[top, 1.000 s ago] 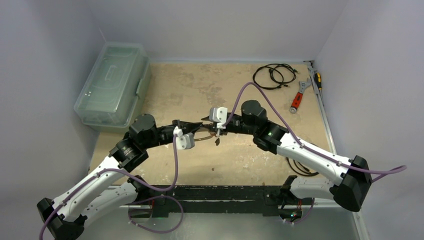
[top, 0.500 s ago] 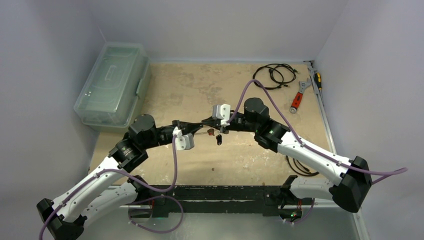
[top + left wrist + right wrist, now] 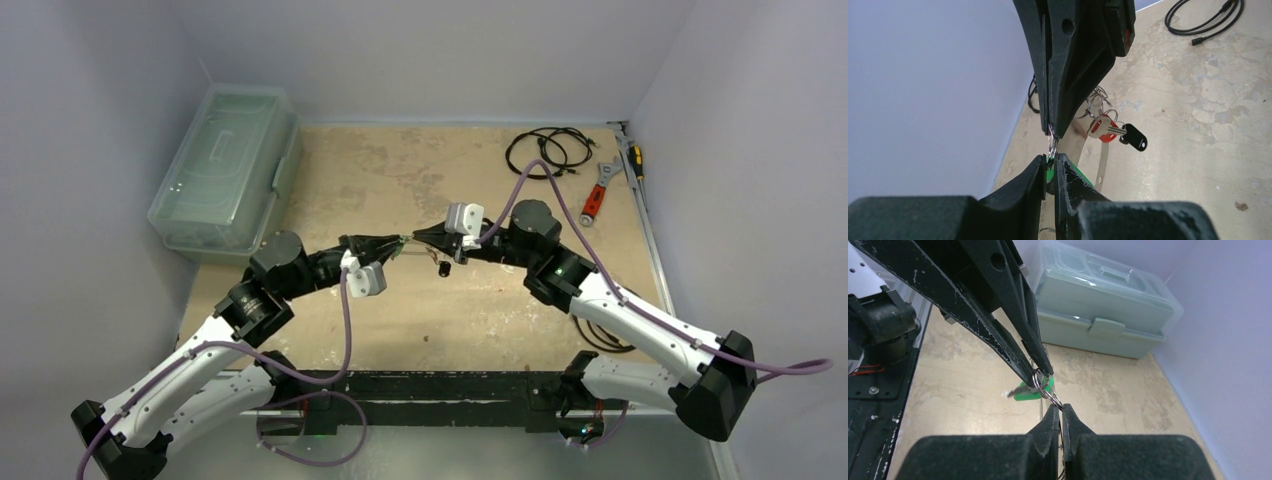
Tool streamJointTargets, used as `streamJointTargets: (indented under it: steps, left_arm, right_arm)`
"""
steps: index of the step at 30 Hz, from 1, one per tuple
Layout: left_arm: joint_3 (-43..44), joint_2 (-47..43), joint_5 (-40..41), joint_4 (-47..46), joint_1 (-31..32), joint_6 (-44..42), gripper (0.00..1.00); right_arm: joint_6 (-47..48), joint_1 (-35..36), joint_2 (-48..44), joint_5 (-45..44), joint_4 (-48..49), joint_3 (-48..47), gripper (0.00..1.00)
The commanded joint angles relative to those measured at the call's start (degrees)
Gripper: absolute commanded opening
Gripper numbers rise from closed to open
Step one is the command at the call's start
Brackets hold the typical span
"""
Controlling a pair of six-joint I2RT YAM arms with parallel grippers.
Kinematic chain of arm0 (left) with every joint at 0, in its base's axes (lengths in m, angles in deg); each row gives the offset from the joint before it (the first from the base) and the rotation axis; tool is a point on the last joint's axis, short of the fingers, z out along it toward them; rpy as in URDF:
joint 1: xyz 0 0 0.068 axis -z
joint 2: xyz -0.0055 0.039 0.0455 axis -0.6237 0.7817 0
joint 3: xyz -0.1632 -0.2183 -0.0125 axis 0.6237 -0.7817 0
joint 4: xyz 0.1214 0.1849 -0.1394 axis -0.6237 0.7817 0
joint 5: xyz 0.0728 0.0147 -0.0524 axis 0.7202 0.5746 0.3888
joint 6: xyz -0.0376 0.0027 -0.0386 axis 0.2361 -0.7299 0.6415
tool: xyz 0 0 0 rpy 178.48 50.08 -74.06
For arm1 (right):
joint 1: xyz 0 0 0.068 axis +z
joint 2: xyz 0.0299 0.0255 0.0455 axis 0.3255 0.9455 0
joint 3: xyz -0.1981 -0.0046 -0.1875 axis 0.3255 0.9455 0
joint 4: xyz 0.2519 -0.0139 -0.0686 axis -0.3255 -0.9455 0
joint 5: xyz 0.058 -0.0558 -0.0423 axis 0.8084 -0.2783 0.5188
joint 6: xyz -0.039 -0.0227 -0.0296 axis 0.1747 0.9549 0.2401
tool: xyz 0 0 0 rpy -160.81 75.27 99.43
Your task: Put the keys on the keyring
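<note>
Both grippers meet tip to tip above the middle of the table. In the left wrist view my left gripper point(image 3: 1050, 161) is slightly open around the green key point(image 3: 1049, 175), whose tag shows between the fingers. My right gripper point(image 3: 1058, 408) is shut on a small split ring point(image 3: 1045, 385) that links to the green key point(image 3: 1029, 391). Below them hangs the keyring point(image 3: 1103, 167), a flat silvery strip. A red key point(image 3: 1099, 127) and a black key point(image 3: 1135, 137) dangle from its rings. In the top view they show as a small dark cluster point(image 3: 443, 266) under the right gripper point(image 3: 418, 237).
A pale green plastic toolbox point(image 3: 228, 170) stands at the back left. Black cable coils point(image 3: 545, 150), a red-handled wrench point(image 3: 597, 195) and a screwdriver point(image 3: 635, 158) lie at the back right. The side walls are close by.
The right gripper has shut, swung up and shifted right, and its tips now meet the left gripper's. The hanging keys have moved up and right with it. The left gripper has risen slightly.
</note>
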Motion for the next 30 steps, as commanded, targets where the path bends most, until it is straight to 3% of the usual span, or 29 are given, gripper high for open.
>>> streamJointTargets:
  steps: [1, 9, 13, 17, 30]
  left_arm:
    - [-0.42, -0.13, 2.75, -4.19, -0.18, 0.64, 0.13]
    - [-0.14, 1.48, 3.78, -4.37, -0.17, 1.34, 0.16]
    - [0.17, 2.64, 2.61, -3.75, -0.19, 1.27, 0.31]
    - [0.42, 3.05, 1.76, -3.73, -0.15, 1.56, 0.38]
    - [-0.49, 3.29, -0.21, -7.81, -0.15, 4.72, 0.33]
  right_arm:
    - [-1.95, -0.23, -3.29, -3.01, 7.29, 1.47, 0.00]
    - [-2.61, -0.31, -3.74, -3.44, 8.89, 2.09, 0.00]
    - [-2.81, -0.27, -3.58, -4.29, 9.57, 2.09, 0.00]
    - [-3.12, -0.29, -2.98, -4.55, 9.66, 1.92, 0.00]
    - [-3.48, -0.23, -1.46, -5.94, 9.85, 1.91, 0.00]
